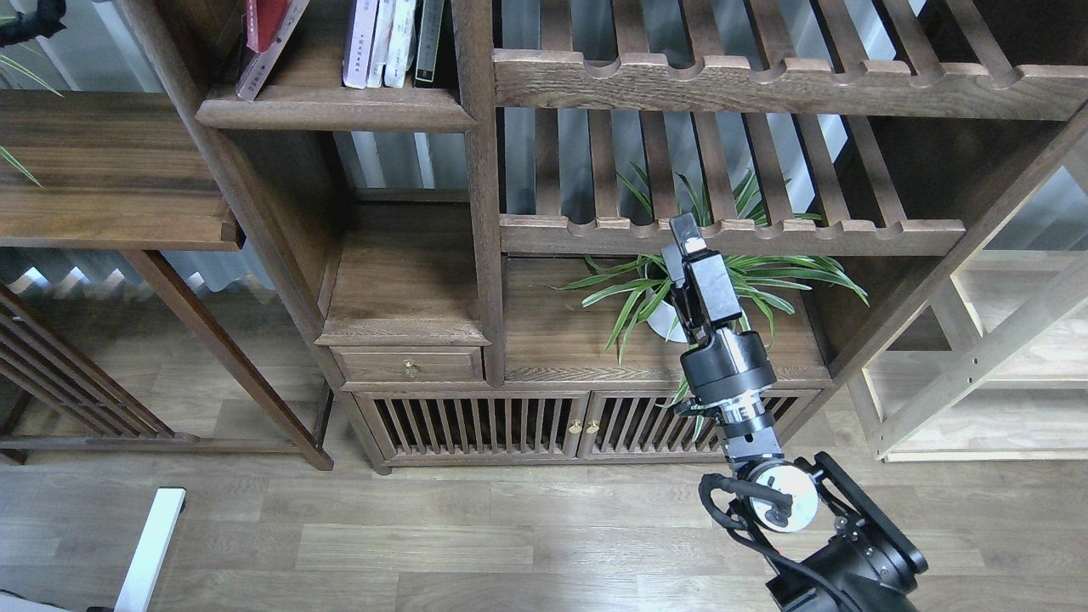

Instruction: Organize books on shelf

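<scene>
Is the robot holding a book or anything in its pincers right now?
The right pincer holds nothing that shows; it hangs in front of the plant, seen end-on. The left pincer is out of view, so that side cannot be told.

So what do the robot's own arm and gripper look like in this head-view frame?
The right arm is black with rounded cylindrical joints, a bright silver metal ring below the wrist, a round silver-white disc at one joint and a looping black cable beside it. Its boxy black right gripper ends in a pale patch near the tip. Only a dark scrap at the top-left corner may be the left arm.
</scene>
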